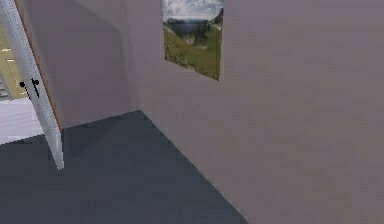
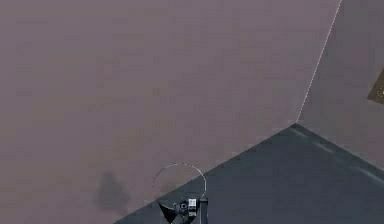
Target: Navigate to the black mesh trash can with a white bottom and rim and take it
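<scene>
Corner ahead in the forward view: two grey-mauve walls [image 1: 290,120] meet above a dark floor [image 1: 110,180]. High on the nearer one hangs a picture [image 1: 192,38], a landscape of green slopes under a cloudy sky. At that view's left a white door [image 1: 48,120] stands open with its black handle [image 1: 30,85] towards us. Past it we catch a strip of paler floor in a brighter room.

Over to the arm side view, and it's bare wall across most of it. A corner line runs down at the right, and the dark floor wedges in at the lower right. Down at the bottom edge, right by the middle, we see the jaws: dark body low, thin fingers [image 2: 181,164] arching up against the wall. Nothing hangs from them, and there is just the foot of the wall and dark floor behind. Are they apart or together? We cannot tell. A brown-gold sliver [image 2: 379,88] sits at that view's right edge, too little of it to name. As for the trash can, we cannot tell where it stands.
</scene>
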Controlling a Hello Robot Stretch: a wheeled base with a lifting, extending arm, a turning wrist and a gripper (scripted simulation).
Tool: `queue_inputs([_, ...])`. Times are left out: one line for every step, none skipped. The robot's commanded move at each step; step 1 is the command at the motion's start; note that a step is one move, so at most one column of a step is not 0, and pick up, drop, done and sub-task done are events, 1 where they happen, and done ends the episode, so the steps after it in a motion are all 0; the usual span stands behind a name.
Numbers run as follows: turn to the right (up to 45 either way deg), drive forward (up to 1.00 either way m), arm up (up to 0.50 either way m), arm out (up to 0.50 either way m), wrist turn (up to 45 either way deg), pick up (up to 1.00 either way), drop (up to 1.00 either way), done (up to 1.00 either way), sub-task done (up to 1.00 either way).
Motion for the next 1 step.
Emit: queue_inputs([0.0,0.0,0.0,0.0,45.0,0.0,0.0,0.0,0.0])
